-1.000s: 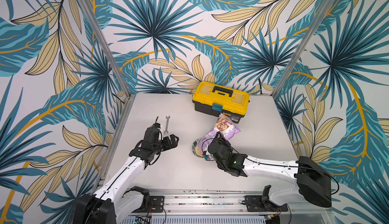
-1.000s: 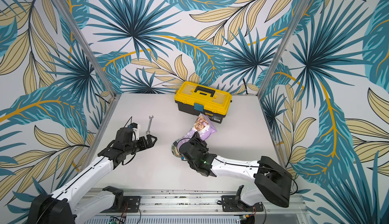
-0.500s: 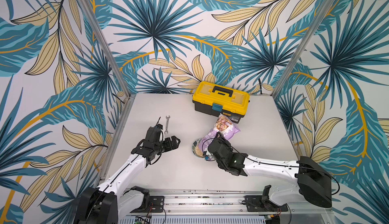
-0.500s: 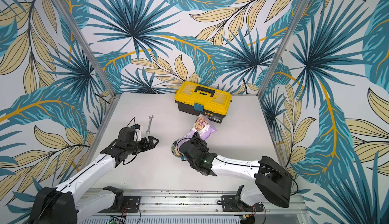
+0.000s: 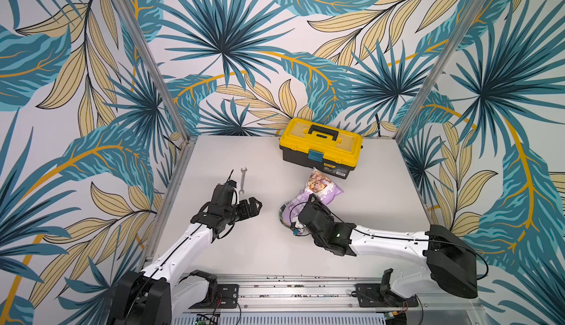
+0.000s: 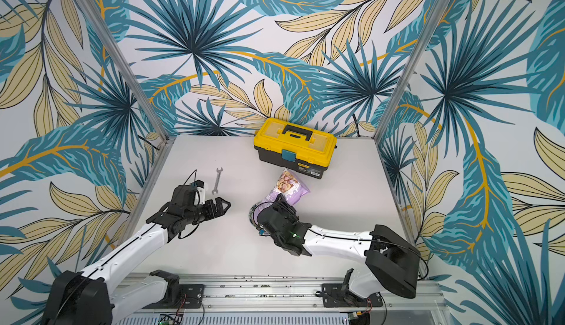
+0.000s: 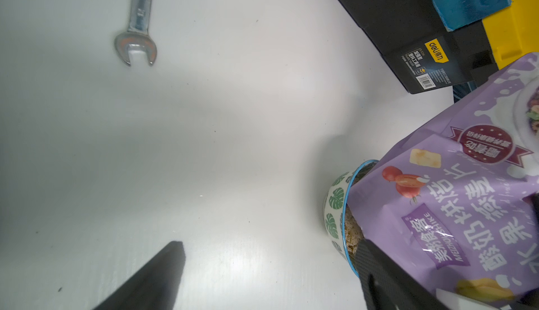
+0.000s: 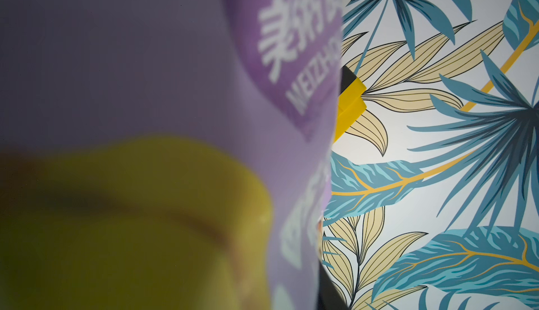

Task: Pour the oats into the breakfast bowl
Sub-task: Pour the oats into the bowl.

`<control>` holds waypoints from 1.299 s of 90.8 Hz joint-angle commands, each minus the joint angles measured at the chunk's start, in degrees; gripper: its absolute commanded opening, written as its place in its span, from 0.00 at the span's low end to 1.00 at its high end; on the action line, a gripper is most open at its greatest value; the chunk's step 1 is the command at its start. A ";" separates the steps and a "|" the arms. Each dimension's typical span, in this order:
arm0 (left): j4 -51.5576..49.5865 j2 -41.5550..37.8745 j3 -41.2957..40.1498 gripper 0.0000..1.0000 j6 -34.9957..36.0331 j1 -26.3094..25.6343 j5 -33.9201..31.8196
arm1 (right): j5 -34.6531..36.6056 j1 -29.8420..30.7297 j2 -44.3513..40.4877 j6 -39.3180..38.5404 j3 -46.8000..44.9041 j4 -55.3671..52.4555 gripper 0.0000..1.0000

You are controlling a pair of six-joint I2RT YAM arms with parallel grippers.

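While the right gripper is clamping the pouch partway along its length, the lilac bag is leaning steeply, just right of centre in both top views. Its lower end is dipping over the breakfast bowl and its upper, photo-printed end is pointing toward the yellow-and-black toolbox at the upper middle of the frame. The pouch is covering most of the bowl, leaving only a sliver of its leaf-patterned wall showing on the left side.

In the left wrist view the oats are showing as pale flakes inside the bowl, at the lower right of the frame, right under the edge of the pouch. Whether any are falling at this instant I cannot tell.

The left gripper is hovering over the bare white table, left of the bowl and apart from it, with its jaws spread wide and nothing between them. A wrench is lying flat just above it in the frame.

In the right wrist view the blurred purple bag is filling the left half.
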 commanded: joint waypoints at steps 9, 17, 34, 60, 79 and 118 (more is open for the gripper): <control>-1.91 0.32 2.32 0.96 1.53 0.40 -0.32 | 4.15 -2.13 -4.23 -1.00 1.52 4.50 0.00; -2.26 0.37 2.68 0.96 1.74 0.40 -0.68 | 4.24 -2.92 -5.82 -2.90 0.12 4.88 0.00; -3.21 0.68 3.73 0.96 2.39 0.39 -0.88 | 4.13 -4.81 -7.94 -8.04 -1.30 11.55 0.00; -4.09 0.76 4.49 0.96 3.10 0.40 -1.47 | 3.52 -3.60 -8.21 -12.43 -5.10 18.34 0.00; -3.98 0.81 4.06 0.96 3.30 0.40 -1.64 | 3.15 -3.08 -8.08 -13.98 -5.99 20.41 0.00; -4.84 0.50 3.61 0.96 4.31 0.40 -2.52 | 2.28 -2.26 -6.82 -14.69 -7.71 22.99 0.00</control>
